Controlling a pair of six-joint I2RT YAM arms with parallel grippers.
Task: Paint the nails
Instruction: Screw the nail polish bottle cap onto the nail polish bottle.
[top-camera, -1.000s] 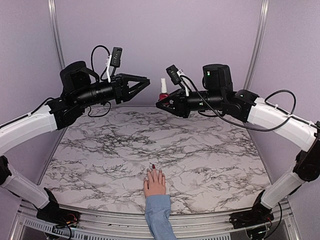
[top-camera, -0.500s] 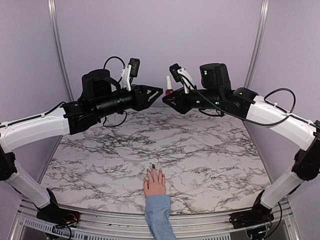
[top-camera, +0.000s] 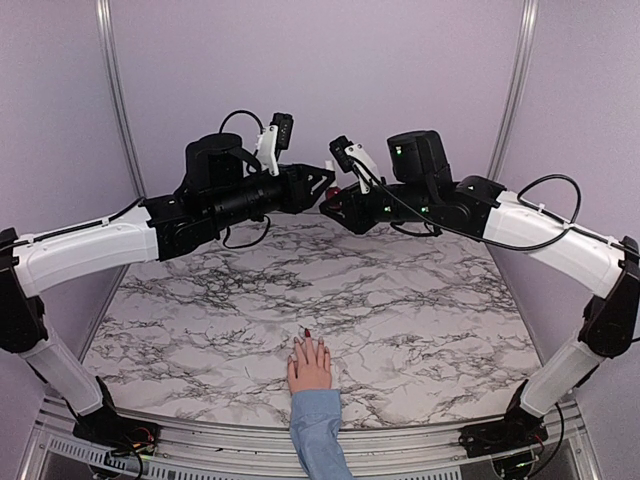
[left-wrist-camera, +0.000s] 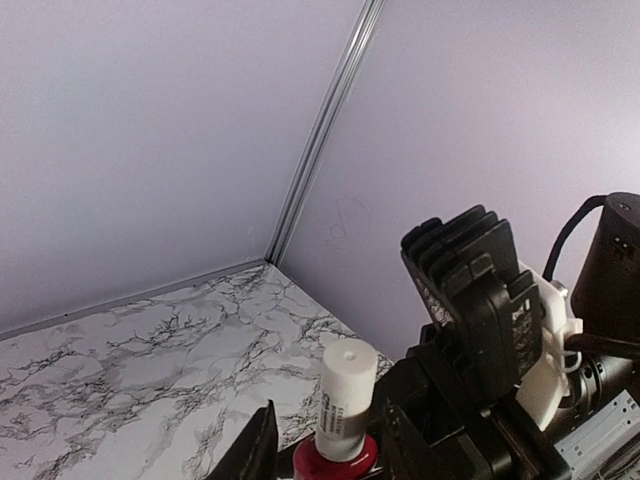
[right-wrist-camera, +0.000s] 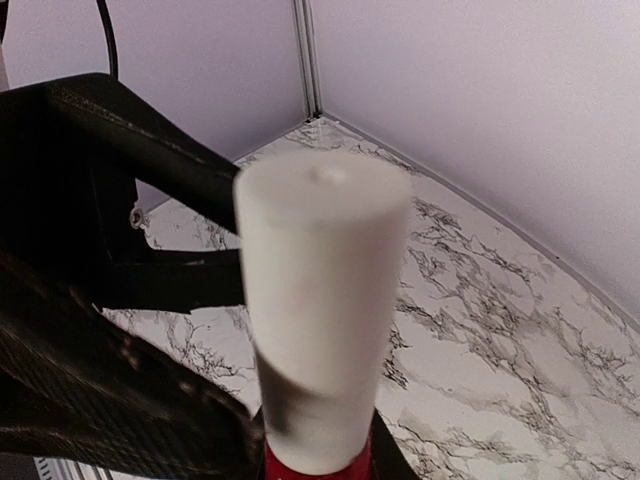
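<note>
Honestly, the nails (top-camera: 307, 335) aren't something you grab at all. They're tiny tips on a pale pink hand (top-camera: 310, 366) lying flat at the near edge of the marble table (top-camera: 200, 300), with a blue sleeve (top-camera: 318, 430) trailing off the front. I'd guess they only want a light brush stroke, and the hand looks soft enough to shift if pushed.

What gets held is the polish bottle (left-wrist-camera: 337, 463), up in the air over the far side of the table, well apart from the hand. It's probably glass, light, smooth and slippery, so body in 1 gripper and white cap (left-wrist-camera: 347, 385) in the other.

That's the setup: the right gripper (top-camera: 332, 203) is clamped on the red body. The left gripper (top-camera: 328, 183) has its jaws apart on either side of the cap, and I can't tell if the pads touch it.

Hard to see:
- The brush is hidden inside.
- The bottle's body is cut off at the bottom of the 2 wrist views.
- The right wrist view is mostly blurry cap.
- From above I can make out only 1 dark red nail.
</note>
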